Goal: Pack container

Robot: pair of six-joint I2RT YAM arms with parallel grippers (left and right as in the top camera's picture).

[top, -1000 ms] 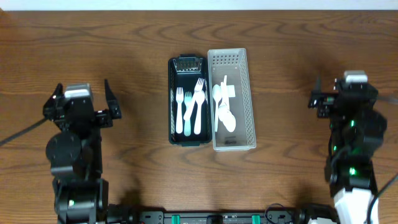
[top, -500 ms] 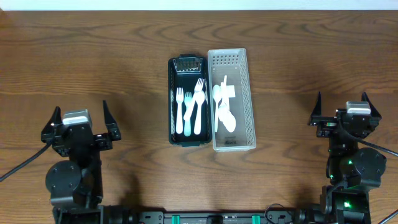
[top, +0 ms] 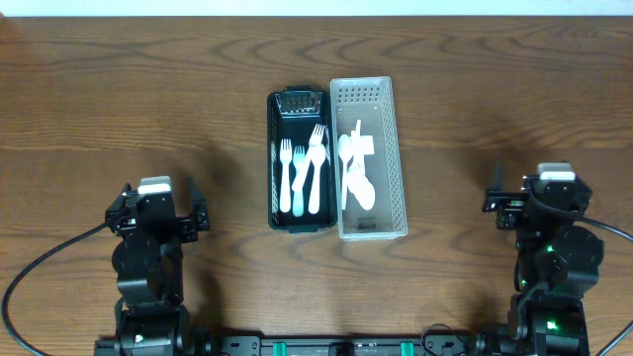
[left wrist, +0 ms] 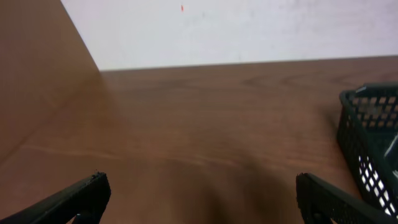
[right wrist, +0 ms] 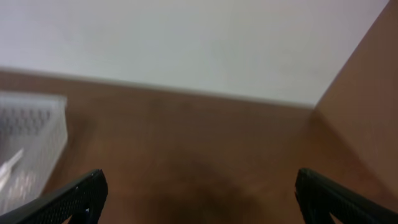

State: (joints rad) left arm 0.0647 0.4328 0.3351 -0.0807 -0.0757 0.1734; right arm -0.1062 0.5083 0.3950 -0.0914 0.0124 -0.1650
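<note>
Side by side at the table's middle stand a dark green container point(top: 271, 158) holding several white forks point(top: 302, 176) and a white perforated container point(top: 402, 158) holding white spoons point(top: 357, 178). My left gripper point(top: 159, 188) hovers open to the left of them, near the front edge, with nothing between its fingers point(left wrist: 74, 198). The left wrist view catches the green container's mesh wall point(left wrist: 373, 149) at its right edge. On the other side my right gripper point(top: 539, 180) is open and empty as well, and the white container's corner point(right wrist: 28, 140) shows at the left of the right wrist view.
Brown wooden table point(top: 148, 79) all round the two containers. A pale wall point(left wrist: 249, 28) rises beyond the table's far edge in both wrist views. Black cables trail from both arm bases at the front edge.
Both arms have drawn back toward the front edge. The left gripper has also shifted right. Both stay open and the containers have not moved.
</note>
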